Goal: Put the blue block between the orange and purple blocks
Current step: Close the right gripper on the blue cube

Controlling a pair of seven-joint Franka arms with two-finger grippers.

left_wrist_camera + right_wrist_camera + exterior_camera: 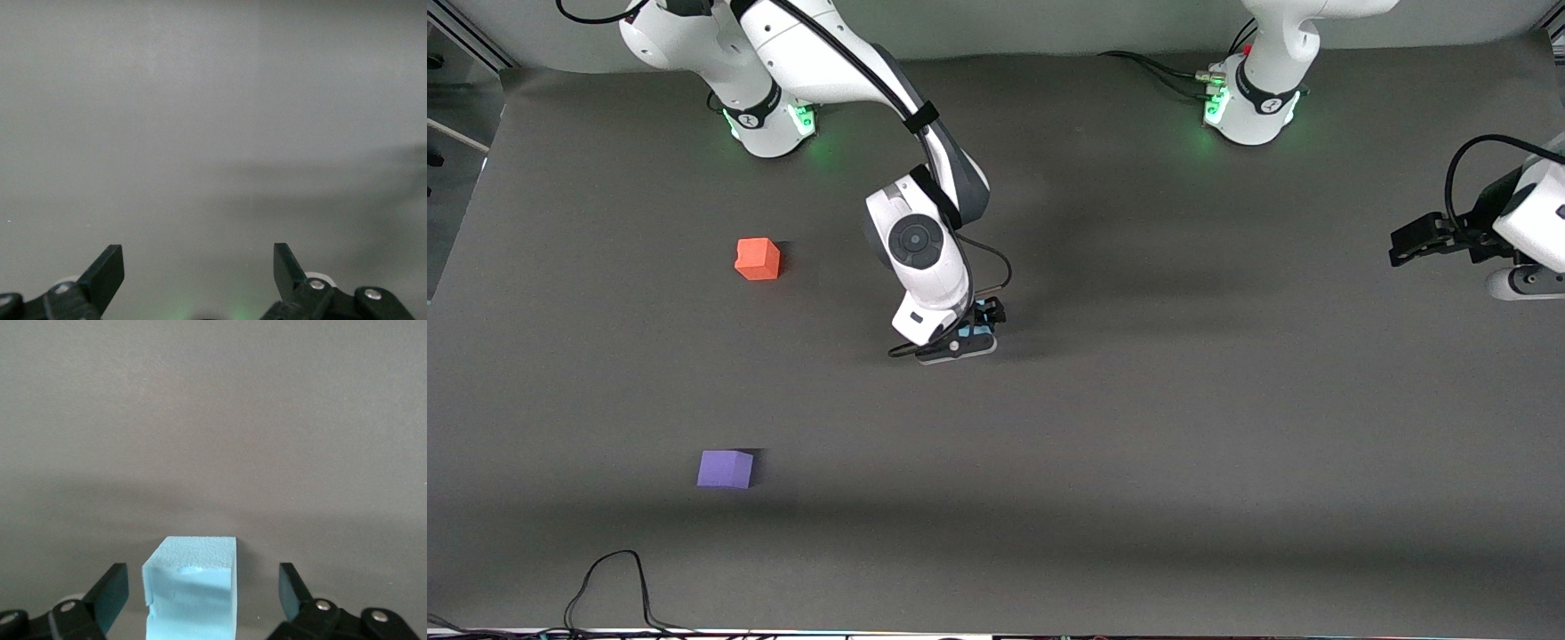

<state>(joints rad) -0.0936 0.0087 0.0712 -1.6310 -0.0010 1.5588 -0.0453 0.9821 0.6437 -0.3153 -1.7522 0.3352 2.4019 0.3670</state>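
Note:
The blue block (980,334) sits on the dark mat near the table's middle, mostly hidden under the right arm's hand in the front view. My right gripper (983,325) is still above it, coming down. In the right wrist view the blue block (191,587) stands between the open fingers of the right gripper (201,580), with a gap on each side. The orange block (758,259) and the purple block (725,468) lie toward the right arm's end of the table, the purple one nearer the front camera. My left gripper (1402,249) (198,257) waits open and empty at the left arm's end.
A black cable (609,582) loops onto the mat at the edge nearest the front camera. The two robot bases (769,124) (1249,111) stand along the farthest edge. A wide stretch of bare mat separates the orange and purple blocks.

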